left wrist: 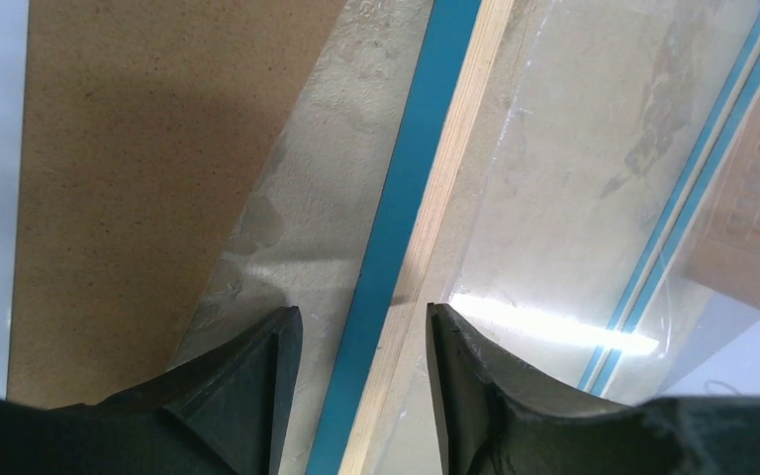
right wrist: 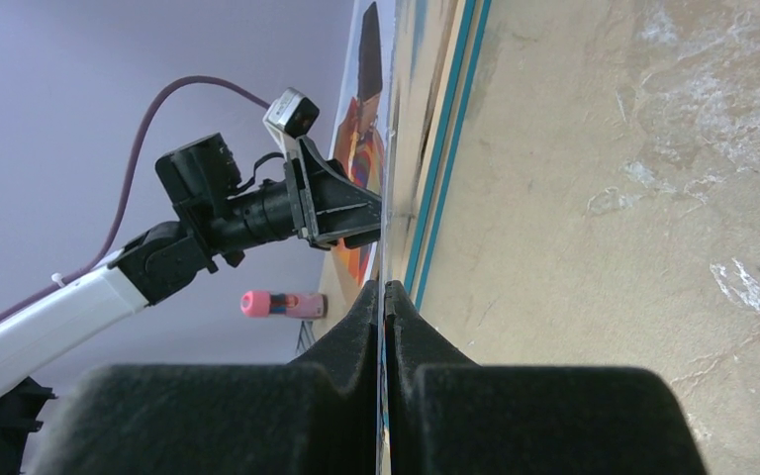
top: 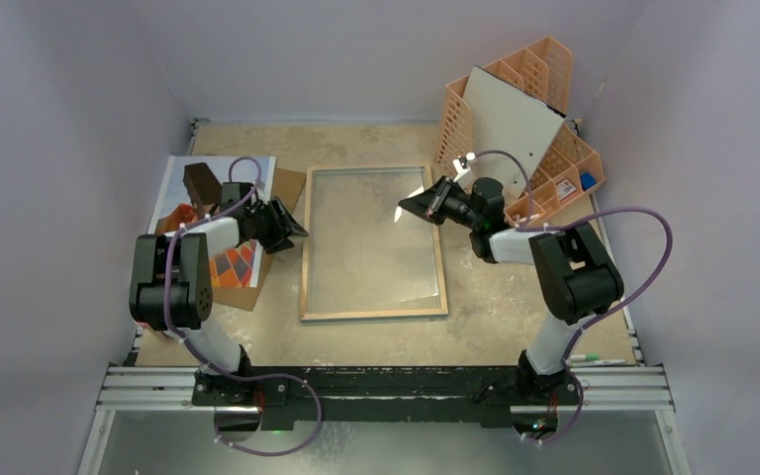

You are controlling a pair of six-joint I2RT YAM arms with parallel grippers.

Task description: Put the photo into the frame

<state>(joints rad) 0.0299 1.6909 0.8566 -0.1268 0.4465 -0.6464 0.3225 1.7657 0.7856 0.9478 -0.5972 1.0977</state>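
The photo (top: pixel 236 265), a large paper print of an orange-and-red hot-air balloon on pale sky: where is it from overhead? (Desk)

Lying flat at the left of the worn tan table (top: pixel 495 317), on a plain brown hardboard sheet (top: pixel 290 188), partly under the left arm (top: pixel 168 277). The frame (top: pixel 374 315), a thin rectangle with light wood back rim and clear glass pane (top: pixel 371 237), lies mid-table beside it. (Photographer)

Left wrist camera? (Desk)

The left gripper (left wrist: pixel 364 322) stands released, fingers (left wrist: pixel 257 386) straddling the frame's blue-and-wood rail. (Photographer)

Right wrist? (Desk)

The right gripper (right wrist: pixel 386 287) is clenched on the pane's thin edge; the print shows beyond. (Photographer)
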